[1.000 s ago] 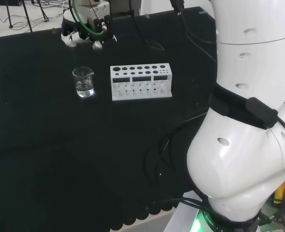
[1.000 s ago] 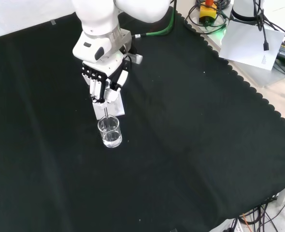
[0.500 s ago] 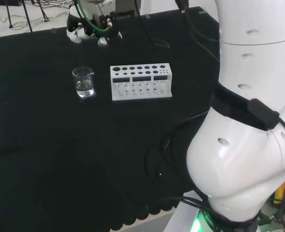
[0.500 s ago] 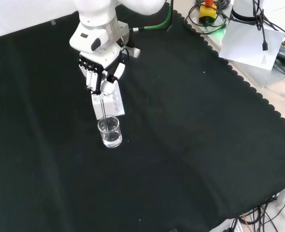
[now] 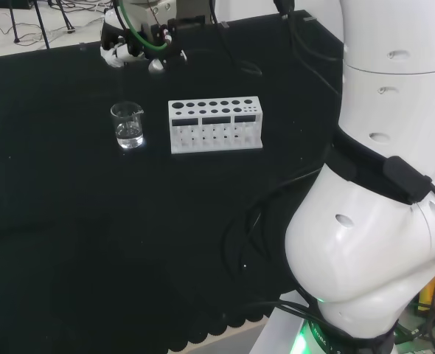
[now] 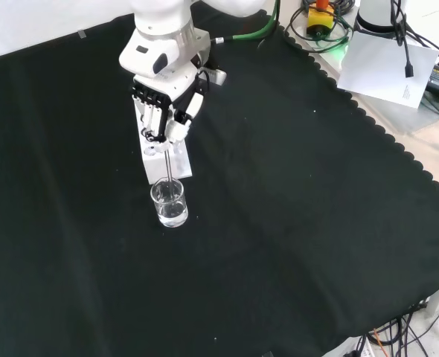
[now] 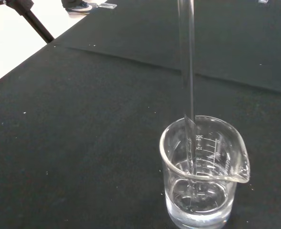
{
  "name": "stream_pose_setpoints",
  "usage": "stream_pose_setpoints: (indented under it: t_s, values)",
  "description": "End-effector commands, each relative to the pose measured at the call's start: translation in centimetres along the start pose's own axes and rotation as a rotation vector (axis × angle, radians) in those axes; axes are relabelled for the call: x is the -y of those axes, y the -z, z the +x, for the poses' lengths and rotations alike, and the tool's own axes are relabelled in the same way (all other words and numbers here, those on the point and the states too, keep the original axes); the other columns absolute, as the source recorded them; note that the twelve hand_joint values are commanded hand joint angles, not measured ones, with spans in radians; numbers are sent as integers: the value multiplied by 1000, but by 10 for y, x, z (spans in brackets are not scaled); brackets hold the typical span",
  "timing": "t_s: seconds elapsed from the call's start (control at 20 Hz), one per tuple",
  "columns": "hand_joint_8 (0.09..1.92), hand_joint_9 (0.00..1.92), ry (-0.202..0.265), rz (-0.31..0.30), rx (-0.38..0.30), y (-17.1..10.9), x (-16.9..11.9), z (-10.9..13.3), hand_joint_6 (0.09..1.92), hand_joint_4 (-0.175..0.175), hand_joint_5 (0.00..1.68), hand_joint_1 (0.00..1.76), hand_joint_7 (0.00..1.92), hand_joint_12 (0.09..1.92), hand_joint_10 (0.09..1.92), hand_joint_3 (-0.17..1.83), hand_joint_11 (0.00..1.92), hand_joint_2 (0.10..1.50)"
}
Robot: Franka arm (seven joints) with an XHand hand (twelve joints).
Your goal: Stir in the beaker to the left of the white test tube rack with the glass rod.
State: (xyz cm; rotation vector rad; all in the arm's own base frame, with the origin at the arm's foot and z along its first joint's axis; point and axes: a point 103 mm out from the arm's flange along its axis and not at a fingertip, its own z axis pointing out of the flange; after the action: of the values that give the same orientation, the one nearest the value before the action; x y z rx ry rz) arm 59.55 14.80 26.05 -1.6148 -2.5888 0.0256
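Bench [image 6: 294, 223] covered edge to edge in black cloth, with a scalloped trim along the side nearest the arm's base. Past the cloth there's pale floor, a bundle of cables [image 6: 320, 22] and a sheet of white paper [image 6: 387, 63] at the top right of the front view, plus some dark stand legs on the floor at the far edge in the head view.

Count is easy: one beaker [image 6: 168, 203], one glass rod [image 6: 167, 171], one white test tube rack [image 5: 216, 124]. In the head view the beaker [image 5: 128, 125] sits just left of the rack, close but not touching. It's clear glass with a pour spout and a shallow layer of clear liquid at the bottom, which the wrist view shows nicely on the beaker [image 7: 202, 176].

The robot hand [image 6: 164, 111] hangs above the rack and beaker in the front view, fingers curled round the top of the rod, pinching it. The rod [image 7: 188, 71] hangs pretty much upright, and its lower end is down inside the beaker, in the liquid. Can't tell if the tip touches the glass bottom.

In the head view the robot hand [image 5: 140, 46] is at the top, beyond the beaker.
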Motion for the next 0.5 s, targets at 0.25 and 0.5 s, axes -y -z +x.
stream_pose_setpoints:
  t_s: [0.25,0.5]
  values:
    - [1090,1643,1,-9,-13,-3,-15,-13,433,-175,1175,1306,1137,756,949,-175,1675,1130]
    - [1089,1643,-24,-13,-12,2,-6,-28,434,-175,1175,1306,1137,756,949,-175,1675,1130]
